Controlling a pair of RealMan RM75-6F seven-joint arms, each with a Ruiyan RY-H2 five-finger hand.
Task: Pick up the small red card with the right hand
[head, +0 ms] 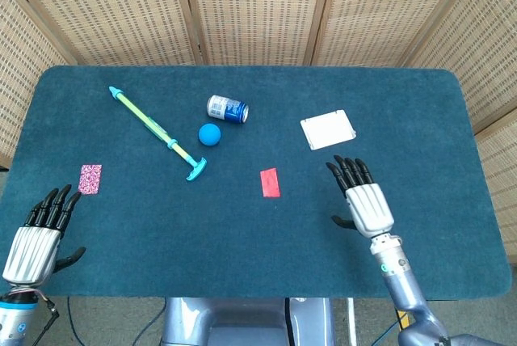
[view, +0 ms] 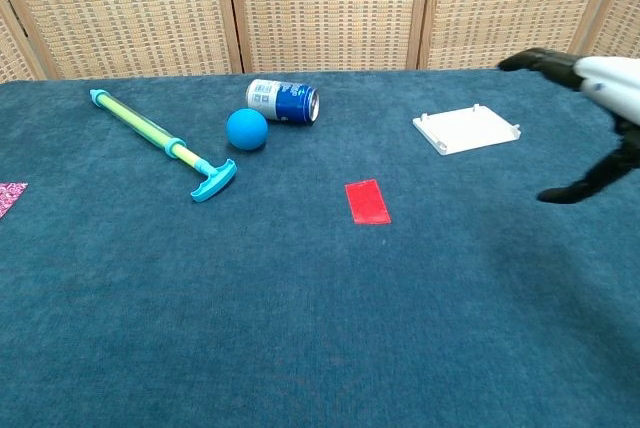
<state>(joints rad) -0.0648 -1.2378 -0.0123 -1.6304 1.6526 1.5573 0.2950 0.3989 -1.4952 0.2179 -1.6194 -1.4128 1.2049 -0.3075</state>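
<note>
fingers spread and empty, right hand (head: 365,196) hovers over the dark teal felt table (head: 242,233), right of the small flat red card (head: 270,183); left hand (head: 36,233) open too.

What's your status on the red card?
Both hands open: right hand beside red card, not touching; left hand at table edge. Path clear.

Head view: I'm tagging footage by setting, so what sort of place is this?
Probably a lab or demo station for manipulation trials, not a home. A teal felt-covered table stands before woven screen panels, and unrelated props lie spaced out: a red card, blue ball and can.
</note>
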